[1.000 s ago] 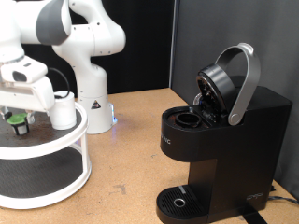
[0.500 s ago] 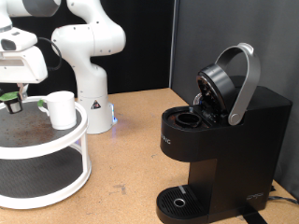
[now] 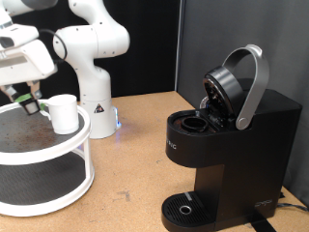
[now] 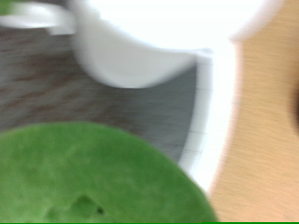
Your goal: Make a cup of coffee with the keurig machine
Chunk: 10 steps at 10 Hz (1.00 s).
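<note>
Nearest the exterior camera, at the bottom right corner of the tan table [image 3: 135, 164], I see the keurig machine [image 3: 232, 145]: matte black box, grey arched handle [image 3: 253, 85] swung up, lid [image 3: 224, 89] tilted open, pod chamber [image 3: 198, 123] exposed. Its round drip base [image 3: 183, 208] sits at the bottom edge with nothing on it.

At the left edge stands a white two-tier round shelf [image 3: 58, 159] with dark tiers. The cup [image 3: 64, 113] is upright on the upper tier, near that tier's right rim, well apart from the machine.

Just left of the cup, above the upper tier near the exterior view's top left corner, is my gripper [image 3: 26, 101]. It's tilted, fingers pointing down toward the tier. Something small with a green top, probably the pod [image 3: 29, 97], shows between the fingers, so I read the pincer as clamped on it, but the exterior view is small there and I'm not fully sure. Wrist view backs it up: a blurred green mass [image 4: 93, 177] fills the lower part right at the lens, with the cup [image 4: 154, 37] beyond it, the dark tier surface and the white shelf rim [image 4: 217, 112], then tan table [image 4: 271, 131].

Farthest back, the white arm's base [image 3: 94, 101] stands at the table's far edge beside the shelf, against a black backdrop [image 3: 232, 29].
</note>
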Each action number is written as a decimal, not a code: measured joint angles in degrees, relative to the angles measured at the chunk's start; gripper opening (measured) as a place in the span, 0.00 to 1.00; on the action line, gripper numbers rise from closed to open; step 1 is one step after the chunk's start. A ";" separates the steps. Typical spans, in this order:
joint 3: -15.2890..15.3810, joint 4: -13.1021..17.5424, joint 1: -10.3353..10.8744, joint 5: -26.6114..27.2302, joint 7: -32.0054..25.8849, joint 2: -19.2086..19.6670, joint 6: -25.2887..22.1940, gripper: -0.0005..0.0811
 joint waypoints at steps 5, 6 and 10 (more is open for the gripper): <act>2.02 0.38 1.48 9.49 10.33 0.44 4.32 0.58; 1.50 2.05 1.78 11.00 11.14 0.85 -3.38 0.58; -0.17 9.73 5.61 25.68 19.49 6.14 -17.08 0.58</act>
